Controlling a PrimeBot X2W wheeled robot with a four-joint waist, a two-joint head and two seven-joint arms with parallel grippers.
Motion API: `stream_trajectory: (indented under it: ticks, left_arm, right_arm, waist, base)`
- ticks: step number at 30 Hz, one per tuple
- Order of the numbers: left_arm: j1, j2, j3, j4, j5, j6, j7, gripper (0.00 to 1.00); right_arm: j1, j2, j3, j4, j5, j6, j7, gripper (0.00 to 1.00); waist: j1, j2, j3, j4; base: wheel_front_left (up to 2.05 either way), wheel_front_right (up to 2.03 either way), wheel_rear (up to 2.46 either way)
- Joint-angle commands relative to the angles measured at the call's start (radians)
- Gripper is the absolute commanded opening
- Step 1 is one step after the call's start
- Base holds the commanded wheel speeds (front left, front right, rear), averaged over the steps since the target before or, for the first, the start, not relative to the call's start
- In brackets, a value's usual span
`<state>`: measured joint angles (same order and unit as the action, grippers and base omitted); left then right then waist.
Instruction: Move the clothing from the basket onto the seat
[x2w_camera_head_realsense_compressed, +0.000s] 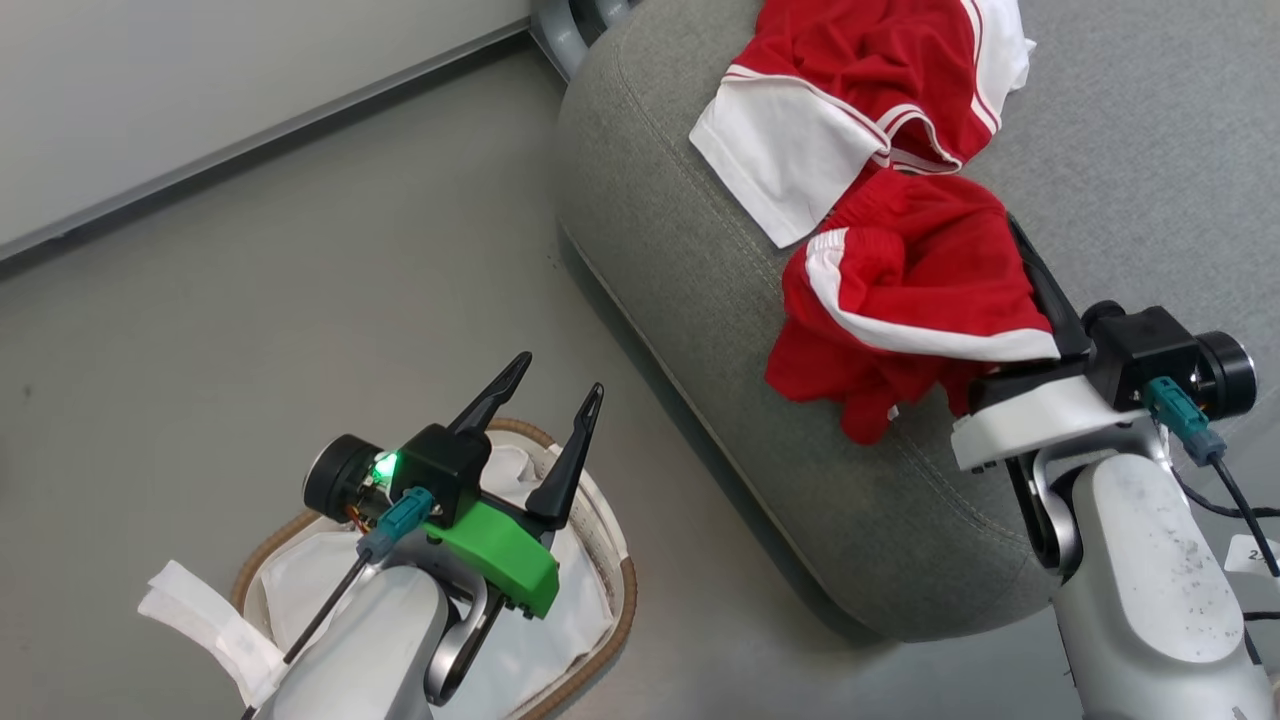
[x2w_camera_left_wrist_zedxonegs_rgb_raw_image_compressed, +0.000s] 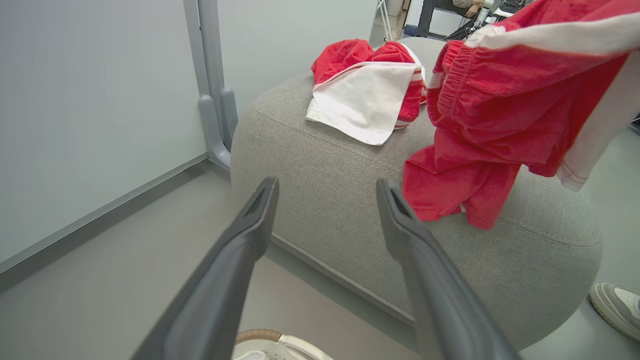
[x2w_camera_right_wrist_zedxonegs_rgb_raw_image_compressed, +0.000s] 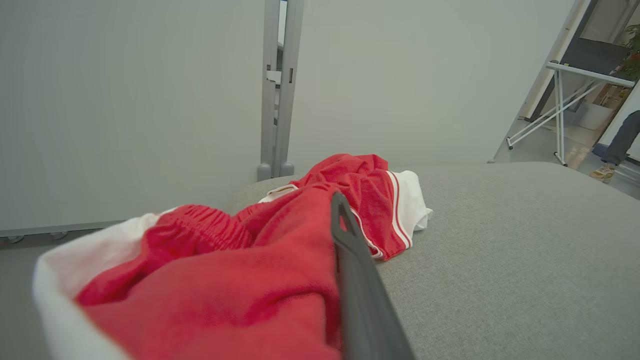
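Head view gives us two soft bright red sportswear garments. One red garment with a broad white panel and thin white stripe trim (x2w_camera_head_realsense_compressed: 850, 80) lies crumpled on top of the large light grey fabric-upholstered seat (x2w_camera_head_realsense_compressed: 680, 300), toward its far side. The second red garment (x2w_camera_head_realsense_compressed: 900, 300), with a gathered elastic waistband and a white stripe along its edge, is bunched just beside the first, over the seat's rounded front edge. Our right fingers (x2w_camera_head_realsense_compressed: 1045, 290) are closed tight on it. One dark finger shows along the cloth and the other is buried beneath. Its lower folds rest on the seat.

Our left fingers (x2w_camera_head_realsense_compressed: 570, 450) are spread wide and hold nothing. They hover above the small oval white perforated plastic basket with a brown woven rim (x2w_camera_head_realsense_compressed: 628, 600), which stands on the grey floor (x2w_camera_head_realsense_compressed: 300, 300) well apart from the garments. A plain white liner (x2w_camera_head_realsense_compressed: 300, 575) lies inside the basket. A small white tag (x2w_camera_head_realsense_compressed: 1255, 550) by the right arm carries print too cut off to read.
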<state>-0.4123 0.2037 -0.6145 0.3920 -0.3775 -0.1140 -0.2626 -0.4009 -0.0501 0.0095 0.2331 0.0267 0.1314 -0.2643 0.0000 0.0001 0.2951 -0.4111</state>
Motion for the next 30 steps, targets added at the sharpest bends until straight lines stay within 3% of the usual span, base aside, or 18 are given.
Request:
stream_trajectory:
  ticks: [1, 10, 14, 22, 30]
  left_arm:
    - [-0.02, 0.008, -0.001, 0.002, 0.002, -0.003, -0.003, 1.0]
    - [-0.038, -0.009, -0.004, -0.002, 0.007, -0.006, -0.003, 1.0]
    - [-0.045, -0.016, -0.003, -0.008, 0.012, -0.006, -0.003, 1.0]
    - [-0.064, -0.036, -0.009, -0.025, 0.038, -0.008, -0.003, 1.0]
    - [-0.074, -0.026, -0.005, -0.054, 0.056, -0.009, -0.003, 1.0]
  right_arm:
    - [-0.026, 0.0, -0.001, -0.006, -0.016, -0.001, 0.0, 0.0]
    - [-0.222, -0.028, -0.09, -0.04, -0.128, -0.001, 0.0, 0.0]
    - [-0.349, -0.093, -0.167, -0.013, -0.158, -0.001, 0.0, 0.0]
    - [-0.585, -0.34, -0.338, 0.182, -0.274, -0.001, 0.009, 0.0]
    - [-0.633, -0.444, -0.471, 0.355, -0.355, -0.001, 0.032, 0.0]
  waist:
    - [0.0, -0.0001, 0.043, 0.0]
    - [0.0, -0.0001, 0.081, 0.109]
    - [0.0, -0.0001, 0.101, 0.172]
    - [0.0, -0.0001, 0.156, 0.318]
    - [0.0, -0.0001, 0.228, 0.4]
  base:
    - [0.0, 0.0, 0.0]
    - [0.0, 0.0, 0.0]
    - [0.0, 0.0, 0.0]
    - [0.0, 0.0, 0.0]
    - [0.0, 0.0, 0.0]
